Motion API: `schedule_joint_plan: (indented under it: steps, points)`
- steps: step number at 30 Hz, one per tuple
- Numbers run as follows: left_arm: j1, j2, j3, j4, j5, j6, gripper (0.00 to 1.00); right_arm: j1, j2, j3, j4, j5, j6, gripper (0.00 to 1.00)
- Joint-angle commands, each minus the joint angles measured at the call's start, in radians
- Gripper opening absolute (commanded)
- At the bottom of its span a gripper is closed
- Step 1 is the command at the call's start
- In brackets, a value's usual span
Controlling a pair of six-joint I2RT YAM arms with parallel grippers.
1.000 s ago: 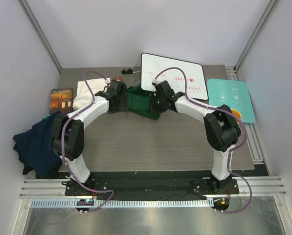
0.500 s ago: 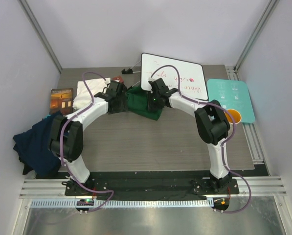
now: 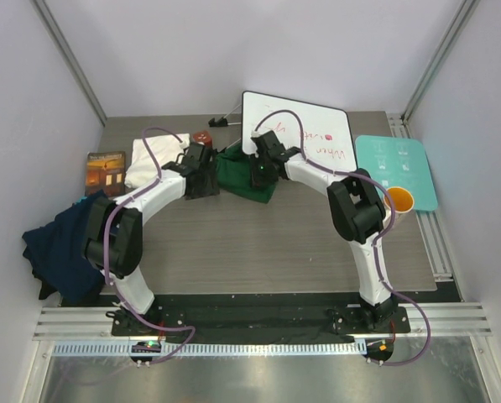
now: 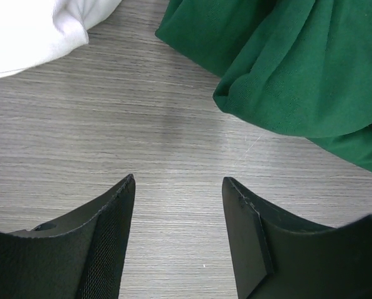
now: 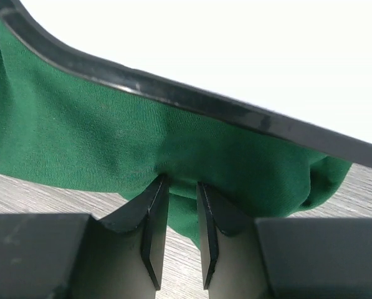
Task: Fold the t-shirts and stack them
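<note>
The navy t-shirt [image 3: 61, 248] droops limp off the worktop's [image 3: 275, 243] near-left edge. Farther back, the left hand [image 4: 178, 180] hangs released beside the dark green t-shirt [image 3: 237, 175]. The right hand [image 5: 181, 182] reaches for its soft fold by the whiteboard's [image 3: 309, 126] edge. Light, floppy cloth, probably best taken at the hems.

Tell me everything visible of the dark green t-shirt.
The dark green t-shirt is soft knit-looking cloth, bunched in loose rounded folds, not folded flat. It lies on the grey wood-grain table at the far middle, its far edge against the dark rim of the whiteboard. The right gripper reaches for a fold of it. The left gripper stands open beside it, apart; the white t-shirt lies nearby, not touching.
</note>
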Motion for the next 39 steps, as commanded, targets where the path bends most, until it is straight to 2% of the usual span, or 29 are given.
schedule_joint_plan:
  steps: [1,10,15,20,25,35,39]
  points:
    - [-0.005,-0.064,-0.012,0.034,0.008,-0.014,0.59,0.012,-0.003,-0.120,-0.113,-0.050,0.008,0.30]
    - [-0.003,-0.119,-0.062,0.040,0.013,-0.028,0.58,0.136,-0.269,-0.416,-0.081,-0.039,0.053,0.30]
    - [-0.003,-0.158,-0.101,0.041,0.011,-0.032,0.58,0.160,-0.388,-0.540,-0.006,-0.025,0.097,0.31]
    - [-0.003,-0.202,-0.136,0.038,0.011,-0.032,0.58,0.167,-0.402,-0.531,-0.053,-0.037,0.097,0.31]
    - [-0.003,-0.225,-0.159,0.037,0.013,-0.032,0.58,0.209,-0.450,-0.612,-0.058,-0.031,0.132,0.31]
    - [-0.011,-0.277,-0.220,0.038,0.039,-0.049,0.58,0.270,-0.755,-0.841,-0.094,-0.031,0.218,0.31]
    - [-0.021,-0.323,-0.265,0.038,0.050,-0.069,0.59,0.275,-0.902,-0.830,-0.128,0.001,0.231,0.36]
